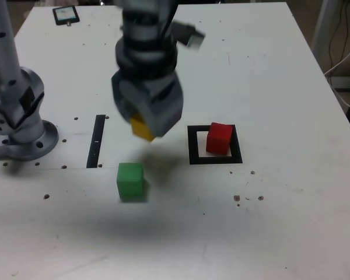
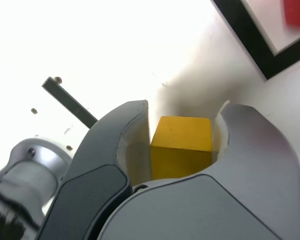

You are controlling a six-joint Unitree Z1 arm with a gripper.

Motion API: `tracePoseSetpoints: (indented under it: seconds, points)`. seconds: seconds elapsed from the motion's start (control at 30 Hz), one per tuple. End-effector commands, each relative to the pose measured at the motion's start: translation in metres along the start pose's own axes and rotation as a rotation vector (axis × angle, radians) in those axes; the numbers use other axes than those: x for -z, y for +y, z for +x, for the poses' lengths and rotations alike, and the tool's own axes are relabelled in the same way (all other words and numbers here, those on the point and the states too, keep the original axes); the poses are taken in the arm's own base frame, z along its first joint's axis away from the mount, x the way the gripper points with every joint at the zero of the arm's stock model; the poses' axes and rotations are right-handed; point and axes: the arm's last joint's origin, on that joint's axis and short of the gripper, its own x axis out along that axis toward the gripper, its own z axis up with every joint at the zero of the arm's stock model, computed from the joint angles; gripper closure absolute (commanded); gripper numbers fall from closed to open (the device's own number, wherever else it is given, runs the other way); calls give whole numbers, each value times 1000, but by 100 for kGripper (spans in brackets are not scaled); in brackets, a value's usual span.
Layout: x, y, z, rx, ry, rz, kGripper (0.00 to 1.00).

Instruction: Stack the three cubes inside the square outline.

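Note:
My gripper (image 1: 144,123) hangs above the table, shut on the yellow cube (image 1: 142,128), which pokes out below the grey jaws. The wrist view shows that yellow cube (image 2: 181,145) pressed between both fingers (image 2: 135,137). The red cube (image 1: 219,138) sits inside the black square outline (image 1: 193,146), to the exterior view's right of the gripper; the wrist view catches a corner of the red cube (image 2: 297,14) and the outline (image 2: 255,42). The green cube (image 1: 130,181) rests on the table, nearer the camera than the gripper and apart from it.
A thin black strip (image 1: 97,141) lies to the exterior view's left of the gripper. The arm's grey base (image 1: 20,125) stands at the left edge. A small dark device (image 1: 66,16) lies at the far left corner. The white table (image 1: 268,233) has small holes.

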Motion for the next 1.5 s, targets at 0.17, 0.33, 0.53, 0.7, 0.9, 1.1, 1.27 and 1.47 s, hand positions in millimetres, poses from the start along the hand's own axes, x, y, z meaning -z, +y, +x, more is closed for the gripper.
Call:
tracePoseSetpoints:
  seconds: [0.17,0.33,0.53,0.7,0.9,1.1,1.27,1.47]
  points:
    - [-37,53,-52,-51,-83,-216,78]
    - [-56,79,-62,-27,-62,-316,78]
    - [-69,95,-60,-6,-43,-370,78]
    - [-80,95,-54,9,-40,-380,77]
    - [-86,93,-40,30,-2,-374,77]
    - [-87,93,-34,33,22,-371,76]
    - [-90,93,-25,44,40,-368,76]
    - [-95,92,-5,62,59,-365,76]
